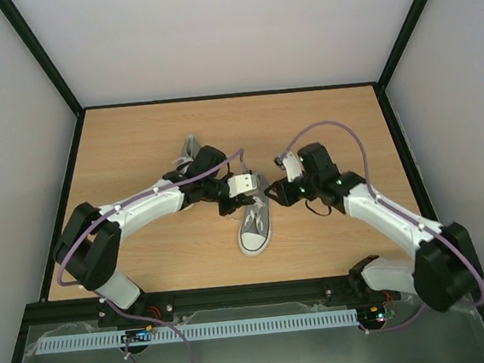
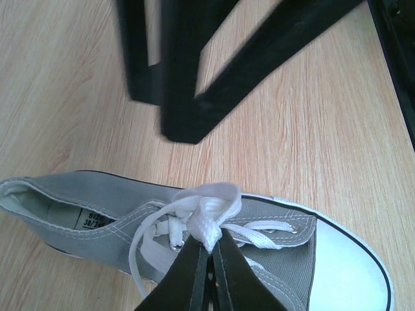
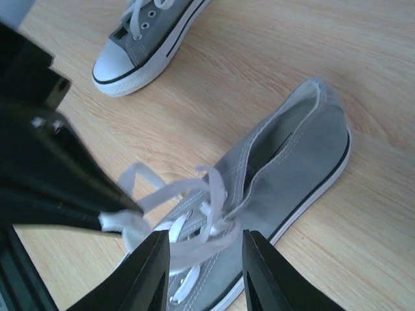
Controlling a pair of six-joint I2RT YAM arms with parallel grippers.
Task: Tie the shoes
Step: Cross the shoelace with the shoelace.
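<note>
The left jaws pinch a white lace loop at their tips, the grey shoe lying beneath on the tabletop; the right jaws stand spread just short of a loose lace strand. Closing around it should catch one strand only, loop held taut.

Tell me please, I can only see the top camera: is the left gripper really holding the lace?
Observer: Yes. The left gripper is shut, pinching a loop of white lace just above the shoe.
Operator: What about the right one?
Observer: The right gripper is open. It is still short of the loose lace and grips nothing.
Operator: Where's the other shoe? An arm hides it.
Observer: The other shoe stands on its sole, apart from the first one, with nothing touching it.
</note>
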